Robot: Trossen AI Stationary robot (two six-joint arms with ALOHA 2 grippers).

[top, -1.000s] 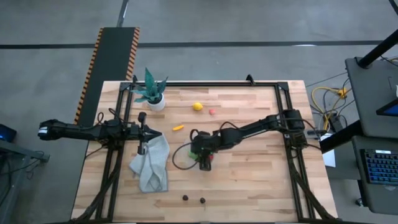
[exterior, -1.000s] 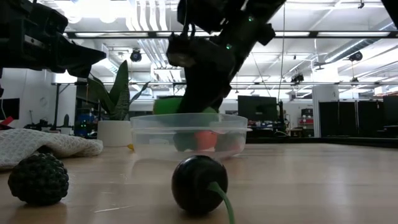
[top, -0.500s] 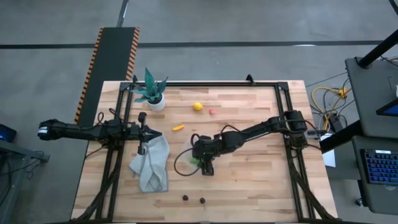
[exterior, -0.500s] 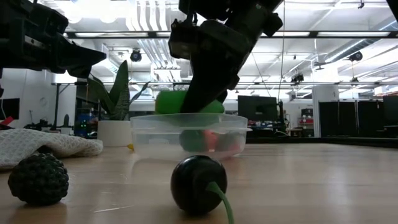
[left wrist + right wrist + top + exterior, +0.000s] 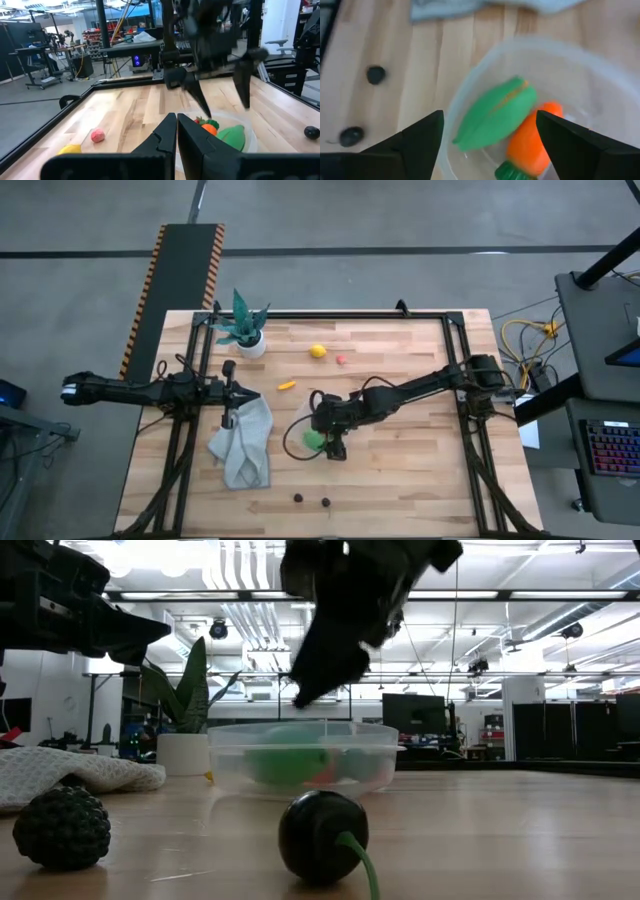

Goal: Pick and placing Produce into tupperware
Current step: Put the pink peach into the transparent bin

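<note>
The clear round tupperware (image 5: 303, 435) (image 5: 305, 755) stands mid-table. Inside it the green oval (image 5: 495, 117) (image 5: 315, 438) lies on the bottom beside the orange carrot (image 5: 535, 145) (image 5: 209, 129). My right gripper (image 5: 489, 114) (image 5: 337, 445) hovers open just above the tupperware, its fingers on either side of the oval without touching it. My left gripper (image 5: 176, 135) (image 5: 228, 395) waits shut at the left, over the grey-green cloth (image 5: 243, 442). The yellow lemon (image 5: 318, 351) and a red piece (image 5: 341, 360) sit on the far half of the table.
A small yellow-orange piece (image 5: 286, 386) lies between the cloth and the lemon. Two dark pieces (image 5: 298, 498) (image 5: 325, 502) sit near the table's near edge. The teal potted plant (image 5: 243, 328) stands at the far left. Bare wood lies to the right of the tupperware.
My right gripper held the green oval just above the tupperware's rim, then let it go and rose a little. The oval has fallen into the tupperware and now lies beside the carrot.
</note>
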